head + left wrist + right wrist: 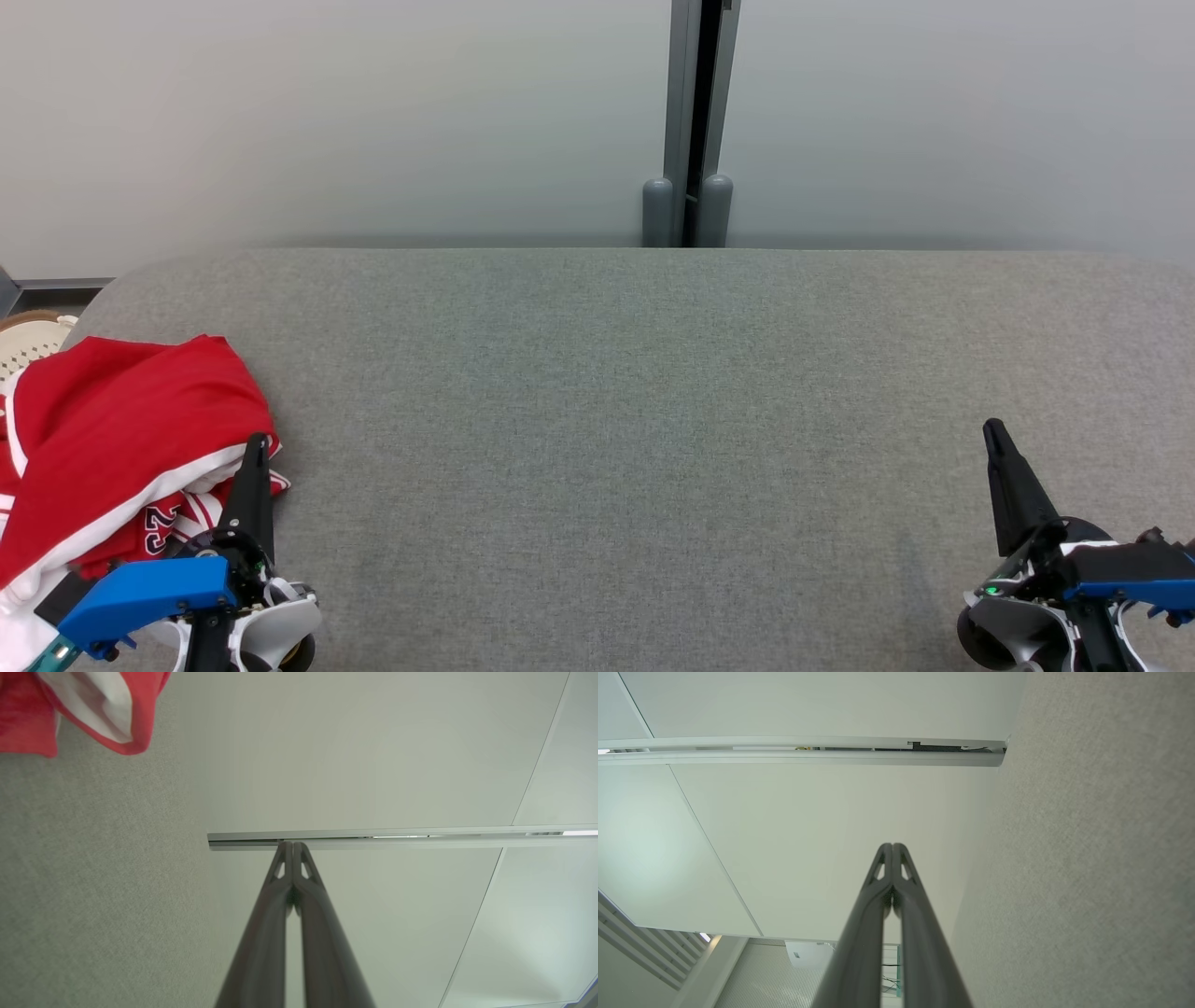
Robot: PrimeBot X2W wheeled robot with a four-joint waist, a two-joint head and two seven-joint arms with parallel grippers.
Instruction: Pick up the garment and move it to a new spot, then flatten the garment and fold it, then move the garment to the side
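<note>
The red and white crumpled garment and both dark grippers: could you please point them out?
red and white crumpled garment [131,411], head view, on its red fold.
left gripper [256,448], head view, at its shut fingertips.
right gripper [994,434], head view, at its fingertips.

Grey fabric table [653,420], pale wall [373,112], grey post [686,140]

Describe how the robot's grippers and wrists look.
The left gripper and right gripper each have two long, dark, tapering fingers with triangular cut-outs near the tips. Behind each sit a blue block and white rounded housing; the right shows a green light.
</note>
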